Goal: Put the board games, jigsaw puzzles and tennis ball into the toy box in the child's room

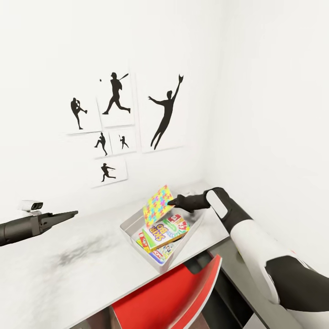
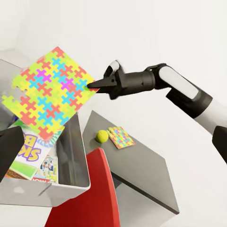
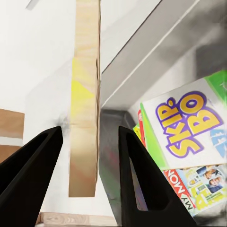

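Head view: right gripper has opened around a tilted puzzle's edge over the box, so it may slip out and land outside.

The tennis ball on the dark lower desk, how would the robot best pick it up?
Probably from straight above, fingers closing across the widest part of the tennis ball. It is round, so no side is better, but the second jigsaw puzzle lies flat right beside it; fingers should drop on the two sides away from that sheet.
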Robot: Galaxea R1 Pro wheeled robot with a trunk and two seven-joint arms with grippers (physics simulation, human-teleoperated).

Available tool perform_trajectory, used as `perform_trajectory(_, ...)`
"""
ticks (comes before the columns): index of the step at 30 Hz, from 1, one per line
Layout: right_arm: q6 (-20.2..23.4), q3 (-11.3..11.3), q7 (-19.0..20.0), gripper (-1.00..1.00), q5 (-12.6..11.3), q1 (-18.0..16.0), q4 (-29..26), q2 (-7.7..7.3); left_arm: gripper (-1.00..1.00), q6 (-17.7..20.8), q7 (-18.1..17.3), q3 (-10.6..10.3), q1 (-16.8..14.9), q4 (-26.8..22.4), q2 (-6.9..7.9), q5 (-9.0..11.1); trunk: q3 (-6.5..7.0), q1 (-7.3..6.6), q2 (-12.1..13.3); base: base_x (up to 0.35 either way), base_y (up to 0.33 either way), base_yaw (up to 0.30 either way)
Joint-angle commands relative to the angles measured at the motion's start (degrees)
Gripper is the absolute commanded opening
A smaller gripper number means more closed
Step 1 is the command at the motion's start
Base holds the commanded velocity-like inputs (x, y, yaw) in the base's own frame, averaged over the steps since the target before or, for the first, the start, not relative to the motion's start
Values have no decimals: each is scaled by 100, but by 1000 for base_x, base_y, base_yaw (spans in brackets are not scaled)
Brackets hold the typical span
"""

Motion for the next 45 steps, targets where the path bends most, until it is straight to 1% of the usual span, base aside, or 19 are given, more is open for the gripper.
perform_trajectory(1,15,-3,55,-100,41,-8,84,1,100,61,-25,0,-5,0,1,-7,-13,4,-14,0,0,0)
perform_trajectory(5,15,-11,54,-100,125,-9,314,6,100,61,-25,0,-5,0,1,-8,-13,4,-14,0,0,0)
perform_trajectory(7,14,-16,54,-100,250,-9,363,11,100,61,-25,0,-5,0,1,-8,-13,4,-14,0,0,0)
perform_trajectory(9,14,-19,54,-100,323,-8,377,18,100,61,-25,0,-5,0,1,-8,-13,4,-14,0,0,0)
perform_trajectory(13,14,-21,54,-100,369,-9,386,28,100,61,-25,0,-5,0,1,-8,-13,4,-14,0,0,0)
perform_trajectory(25,-91,-12,42,-100,408,-9,388,45,100,61,-25,0,-5,0,1,-8,-13,4,-14,0,0,0)
perform_trajectory(28,-264,-6,56,-100,565,-8,391,65,100,61,-25,0,-5,0,1,-10,-13,4,-14,0,0,0)
perform_trajectory(30,-380,-10,84,-100,739,-8,399,74,100,61,-25,0,-5,0,-3,-14,-13,4,-14,0,0,0)
perform_trajectory(32,-428,-17,111,-100,855,-7,404,81,100,61,-25,0,-5,0,-6,-14,-13,4,-14,0,0,0)
perform_trajectory(38,-450,-23,123,-100,908,-8,512,87,100,61,-25,0,-5,0,-7,-16,-13,4,-14,0,0,0)
perform_trajectory(39,-450,-26,124,100,908,-9,530,89,100,61,-25,0,-5,0,-7,-16,-13,4,-14,0,0,0)
perform_trajectory(45,-429,-30,125,100,903,-10,572,92,100,61,-25,0,-5,0,-9,-17,-13,4,-14,0,0,0)
